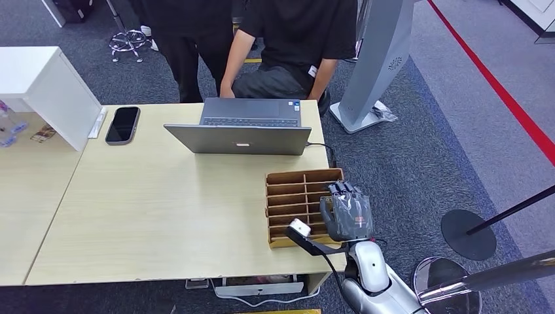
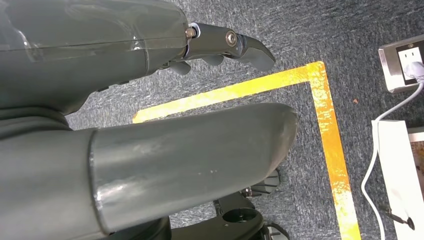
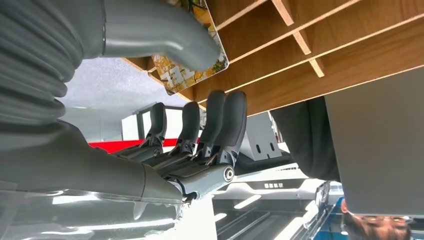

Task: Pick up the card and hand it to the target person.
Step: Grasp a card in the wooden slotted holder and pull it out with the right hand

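Head view: right hand (image 1: 347, 212) sits over the wooden slotted organizer (image 1: 294, 191) at the bench's (image 1: 157, 216) near right corner, fingers pointing away across its right side. Right wrist view: thumb (image 3: 165, 35) lies on the face of a printed card (image 3: 192, 62), the card's corner sticking out past the organizer's dividers (image 3: 300, 42); darker fingers (image 3: 220, 122) are apart from it on the other side, not pressing. So the right hand is only part-closed, thumb touching card, not a real pinch as far as I can tell. Card is in or at the organizer, not clear of it. Left hand (image 2: 220, 47) hangs over carpet with yellow floor tape (image 2: 325, 115), fingers loosely curled, holding nothing that I can see.

Laptop (image 1: 245, 127) at the far edge, phone (image 1: 122, 124) at the far left, person (image 1: 288, 39) seated behind the laptop, another standing beside.

Risks, judged: one-sided contact means the card may slip or tip back into the slot if lifted now. Fingers closing could catch a divider and drag the light organizer off the near edge. A thin card may bend or rotate in a loose pinch. The reach to the person crosses the laptop lid, so a low path could knock it
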Available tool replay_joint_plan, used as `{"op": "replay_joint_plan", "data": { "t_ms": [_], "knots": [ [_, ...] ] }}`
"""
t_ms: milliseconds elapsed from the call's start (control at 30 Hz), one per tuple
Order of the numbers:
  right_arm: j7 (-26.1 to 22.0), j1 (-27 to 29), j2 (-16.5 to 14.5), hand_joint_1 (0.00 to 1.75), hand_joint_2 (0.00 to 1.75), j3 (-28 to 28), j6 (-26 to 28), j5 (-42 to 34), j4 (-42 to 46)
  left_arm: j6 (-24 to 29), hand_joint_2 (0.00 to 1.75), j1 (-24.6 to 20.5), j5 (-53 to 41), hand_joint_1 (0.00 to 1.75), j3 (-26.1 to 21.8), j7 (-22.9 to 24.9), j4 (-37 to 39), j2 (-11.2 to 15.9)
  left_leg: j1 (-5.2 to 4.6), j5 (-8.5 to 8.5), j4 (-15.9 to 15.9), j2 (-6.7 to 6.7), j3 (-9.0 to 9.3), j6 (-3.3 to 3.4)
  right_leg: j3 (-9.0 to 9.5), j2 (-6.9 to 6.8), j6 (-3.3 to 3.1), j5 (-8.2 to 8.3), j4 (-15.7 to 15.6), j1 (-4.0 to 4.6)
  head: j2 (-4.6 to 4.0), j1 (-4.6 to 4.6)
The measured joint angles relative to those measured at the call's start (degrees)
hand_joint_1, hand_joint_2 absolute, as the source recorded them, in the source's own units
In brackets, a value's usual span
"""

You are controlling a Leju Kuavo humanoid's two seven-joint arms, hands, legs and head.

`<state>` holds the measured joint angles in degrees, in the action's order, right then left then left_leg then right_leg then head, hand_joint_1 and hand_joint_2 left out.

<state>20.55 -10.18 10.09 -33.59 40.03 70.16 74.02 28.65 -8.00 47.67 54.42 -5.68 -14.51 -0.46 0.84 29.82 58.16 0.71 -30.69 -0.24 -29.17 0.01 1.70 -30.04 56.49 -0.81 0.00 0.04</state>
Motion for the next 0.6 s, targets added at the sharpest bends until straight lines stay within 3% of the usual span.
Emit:
{"op": "replay_joint_plan", "data": {
  "t_ms": [600],
  "knots": [
    [-0.97,1.16,0.01,0.95,1.75,0.09,0.04,1.0,0.03,0.05,0.0,0.01,0.09,0.0,0.0,-0.03,0.0,0.0,0.0,0.0,0.0,0.0,0.0,0.0,0.0,0.0,0.0,0.0,0.0,0.0,0.0,-0.01]
  ]
}}
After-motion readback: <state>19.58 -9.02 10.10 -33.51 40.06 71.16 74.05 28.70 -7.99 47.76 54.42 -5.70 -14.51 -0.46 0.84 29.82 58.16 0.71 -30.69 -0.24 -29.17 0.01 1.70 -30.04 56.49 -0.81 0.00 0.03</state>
